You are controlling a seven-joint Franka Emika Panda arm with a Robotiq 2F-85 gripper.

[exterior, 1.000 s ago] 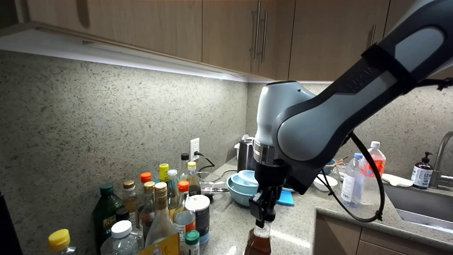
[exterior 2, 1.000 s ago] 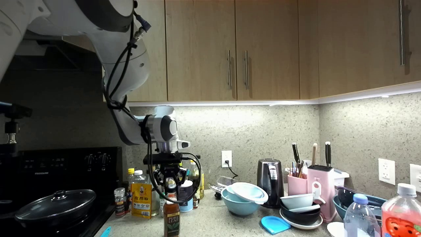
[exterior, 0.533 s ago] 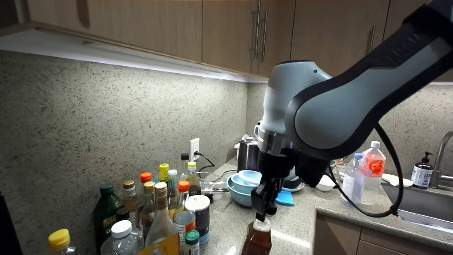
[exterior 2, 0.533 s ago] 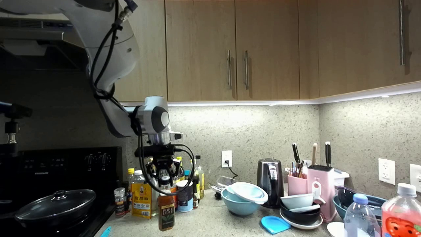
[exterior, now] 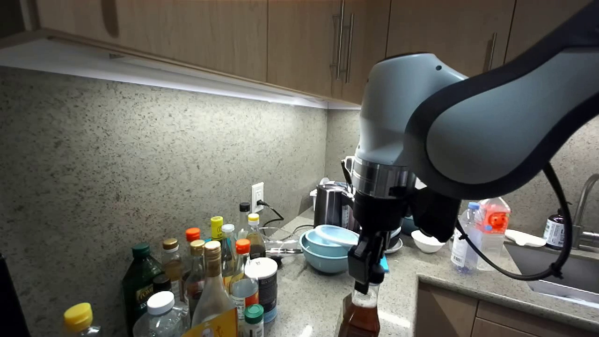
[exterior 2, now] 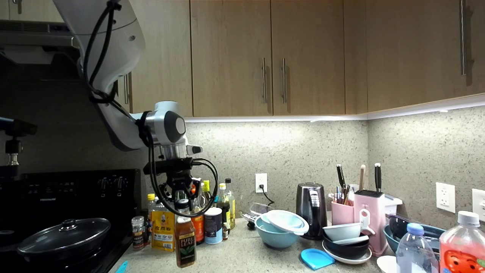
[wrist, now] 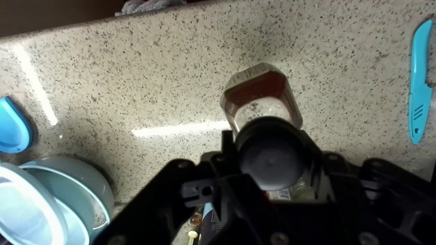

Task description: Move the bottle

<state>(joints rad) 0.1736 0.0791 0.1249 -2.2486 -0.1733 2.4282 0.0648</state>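
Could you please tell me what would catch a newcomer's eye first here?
Probably the amber Pure Leaf bottle, its top held in the jaws, low and left of centre in an exterior view. Then perhaps the crowd of bottles, many bright-capped, at lower left in an exterior view, and the blue knife-shaped tool on the speckled counter at the wrist view's right.
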